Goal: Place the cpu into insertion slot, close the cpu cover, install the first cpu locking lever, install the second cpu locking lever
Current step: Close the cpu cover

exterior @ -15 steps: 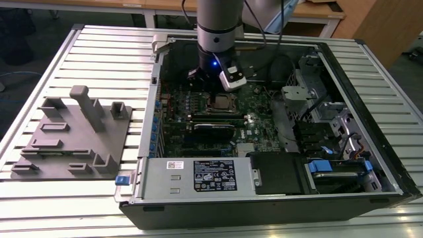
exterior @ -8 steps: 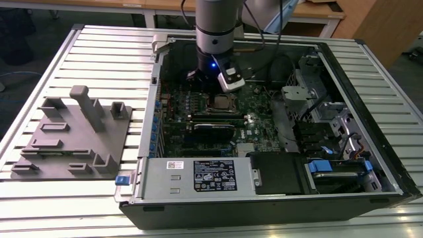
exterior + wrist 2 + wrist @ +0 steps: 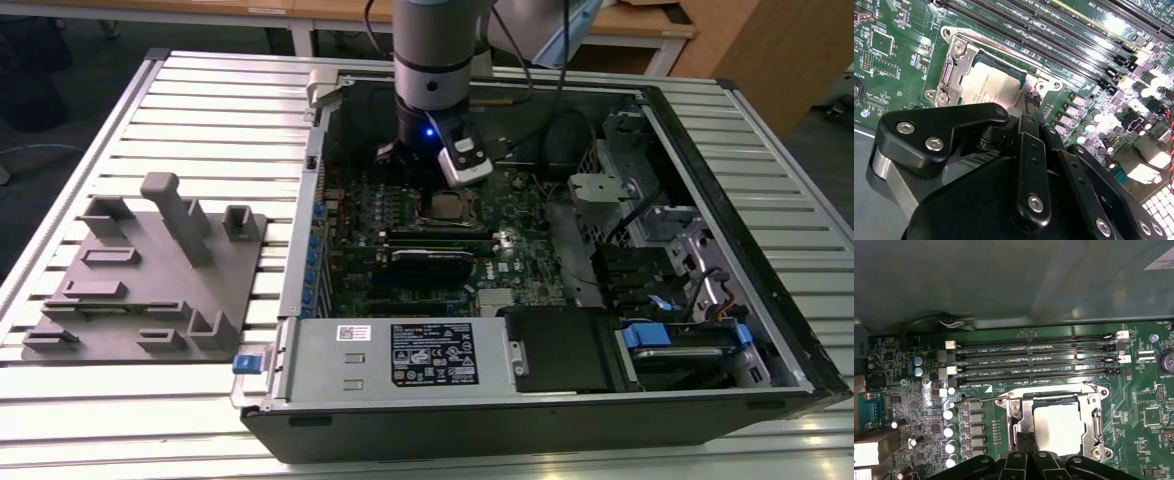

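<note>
The cpu (image 3: 1059,425), a pale silvery square, lies flat in the insertion slot (image 3: 451,207) on the green motherboard. Around it the silver cpu cover (image 3: 1097,420) lies down flat, framing the chip (image 3: 989,85) through its window. My gripper (image 3: 1026,441) hangs just above the socket's edge, with its thin black fingertips (image 3: 1030,100) pressed together and nothing between them. One thin wire locking lever (image 3: 979,399) juts out sideways from the socket's corner. Another lever (image 3: 1054,383) runs along the socket's side beside the memory slots.
The open computer case (image 3: 694,130) walls in the board, with a power supply (image 3: 400,355) along the near side and drive bays at the exterior view's right. Long black memory slots (image 3: 1029,362) and upright capacitors (image 3: 950,430) flank the socket. A grey fixture block (image 3: 147,270) sits outside the case.
</note>
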Controlling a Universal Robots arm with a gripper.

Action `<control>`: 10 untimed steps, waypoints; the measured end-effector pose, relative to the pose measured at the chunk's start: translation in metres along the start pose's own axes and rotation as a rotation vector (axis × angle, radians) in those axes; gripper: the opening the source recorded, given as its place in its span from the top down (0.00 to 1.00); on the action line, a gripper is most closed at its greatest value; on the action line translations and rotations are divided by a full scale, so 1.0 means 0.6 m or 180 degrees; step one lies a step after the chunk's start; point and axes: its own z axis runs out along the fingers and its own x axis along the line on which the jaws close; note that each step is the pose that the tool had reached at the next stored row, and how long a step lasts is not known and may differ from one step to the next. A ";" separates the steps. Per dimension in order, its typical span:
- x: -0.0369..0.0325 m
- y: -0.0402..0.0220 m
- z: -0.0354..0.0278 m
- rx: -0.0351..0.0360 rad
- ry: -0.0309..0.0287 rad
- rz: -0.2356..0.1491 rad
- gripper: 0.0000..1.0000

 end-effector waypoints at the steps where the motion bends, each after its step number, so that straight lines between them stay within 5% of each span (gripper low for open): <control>1: 0.000 0.000 0.001 0.0000 0.0000 0.0000 0.90; 10: 0.006 0.002 0.005 0.0001 0.0001 0.0000 0.90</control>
